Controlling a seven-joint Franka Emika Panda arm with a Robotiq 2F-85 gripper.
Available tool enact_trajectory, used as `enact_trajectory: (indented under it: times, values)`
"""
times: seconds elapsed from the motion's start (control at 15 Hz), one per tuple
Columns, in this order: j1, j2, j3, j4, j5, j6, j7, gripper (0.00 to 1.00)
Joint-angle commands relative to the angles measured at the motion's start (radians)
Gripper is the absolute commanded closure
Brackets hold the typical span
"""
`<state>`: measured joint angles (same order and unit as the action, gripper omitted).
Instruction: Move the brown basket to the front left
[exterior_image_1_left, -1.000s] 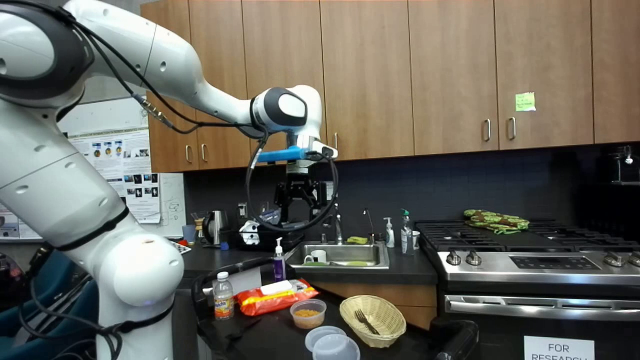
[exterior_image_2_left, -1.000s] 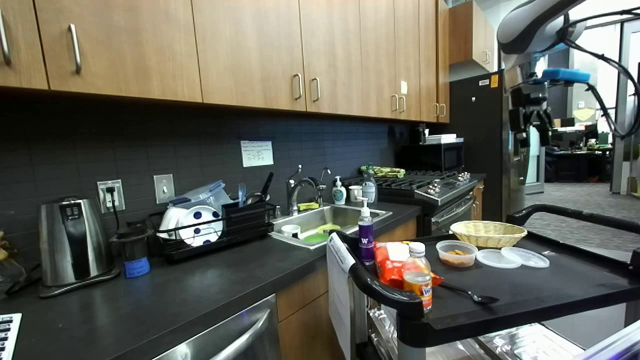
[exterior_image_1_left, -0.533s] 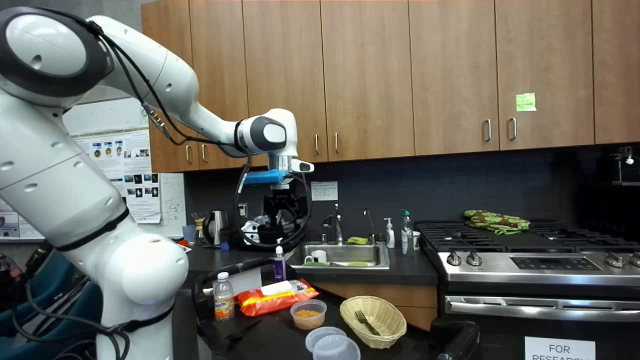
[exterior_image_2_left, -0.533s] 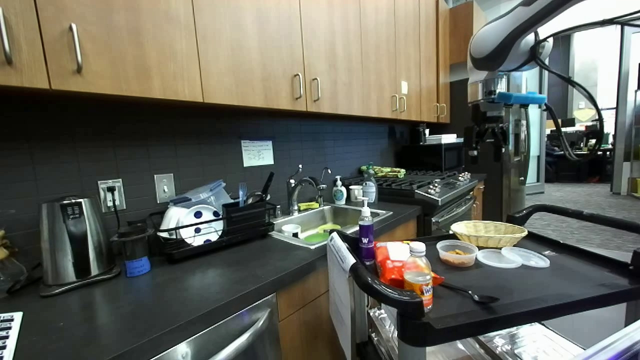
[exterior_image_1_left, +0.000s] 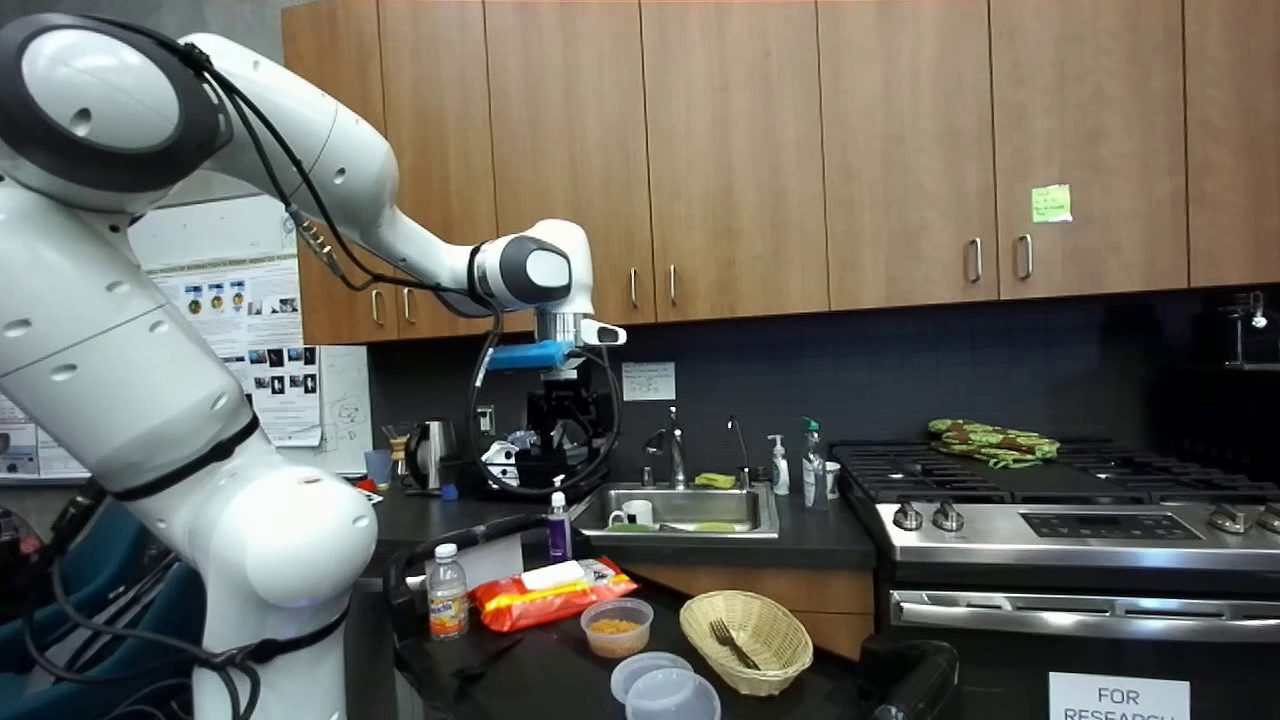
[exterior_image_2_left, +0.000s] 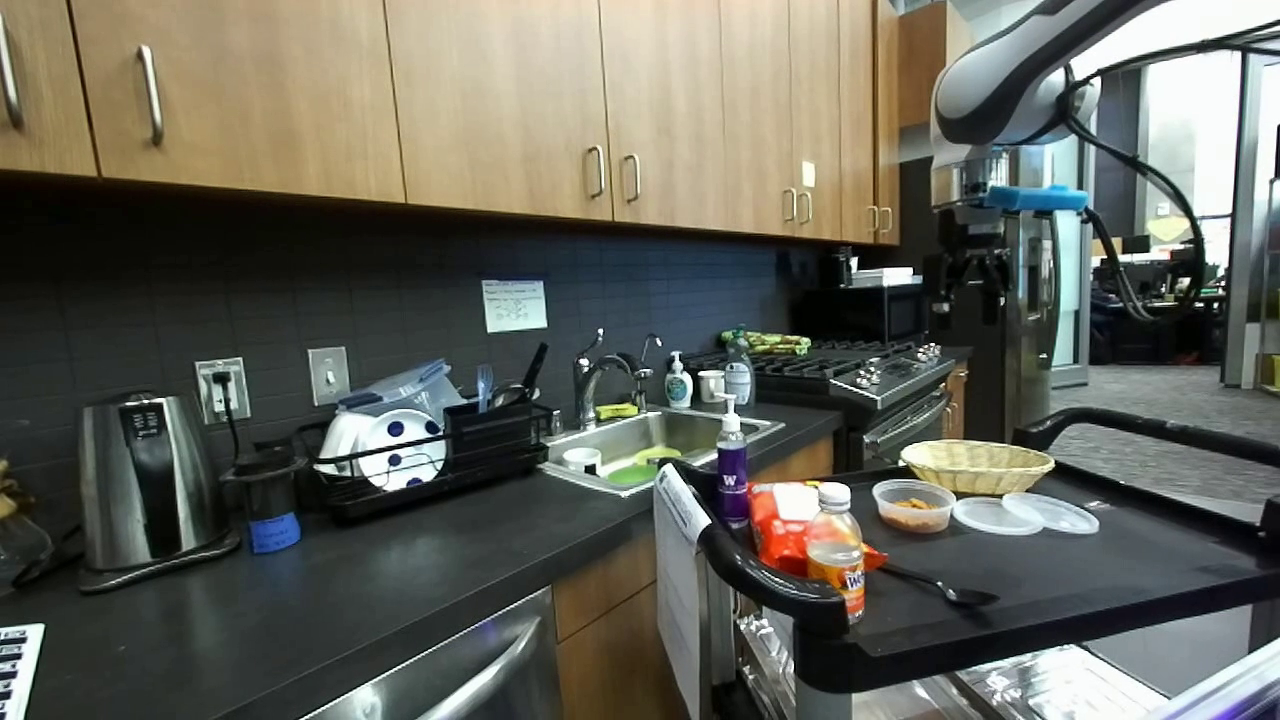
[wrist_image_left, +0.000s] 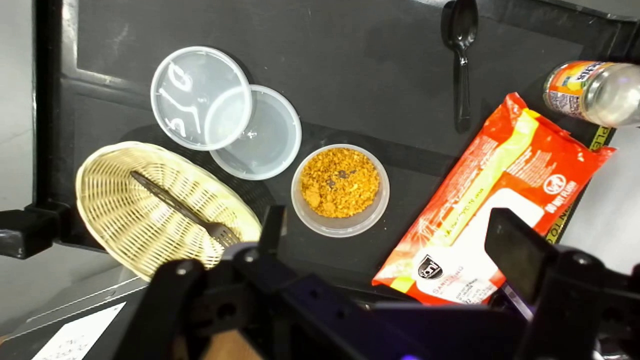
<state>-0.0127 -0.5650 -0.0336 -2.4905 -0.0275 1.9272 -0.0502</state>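
Observation:
The brown basket, an oval, shallow straw-woven basket, stands on the cart in both exterior views (exterior_image_1_left: 775, 625) (exterior_image_2_left: 975, 470). A dark fork (wrist_image_left: 185, 210) lies inside it. In the wrist view the basket (wrist_image_left: 145, 230) is at the left, partly covered by the gripper's left side. My gripper (wrist_image_left: 386, 219) is open and empty, with its fingers wide apart. It hangs high above the cart and points down, as an exterior view (exterior_image_2_left: 965, 300) shows. The basket is off to one side of the fingers, not between them.
The black cart top (exterior_image_2_left: 1130, 570) also bears a tub of orange crumbs (wrist_image_left: 340, 185), two clear lids (wrist_image_left: 200, 100), a red wipes pack (wrist_image_left: 480, 200), a drink bottle (exterior_image_2_left: 836, 550), a black spoon (wrist_image_left: 463, 35) and a purple pump bottle (exterior_image_2_left: 733, 470). Black handles (exterior_image_2_left: 770, 580) rise at the cart's ends.
The arm has come down and the gripper has moved left in both exterior views, mostly in the first half second. It is nearly still since. The basket and the cart's other things have not moved.

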Motion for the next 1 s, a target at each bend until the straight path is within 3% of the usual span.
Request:
enact_trajectory:
  times: [0.0,0.4,0.93]
  values:
    - [-0.001,0.0,0.001,0.002,0.001,-0.002,0.0,0.0]
    - [-0.001,0.0,0.001,0.002,0.001,-0.002,0.0,0.0]
    - [-0.009,0.129,-0.01,0.082,-0.023,0.073,-0.036,0.0]
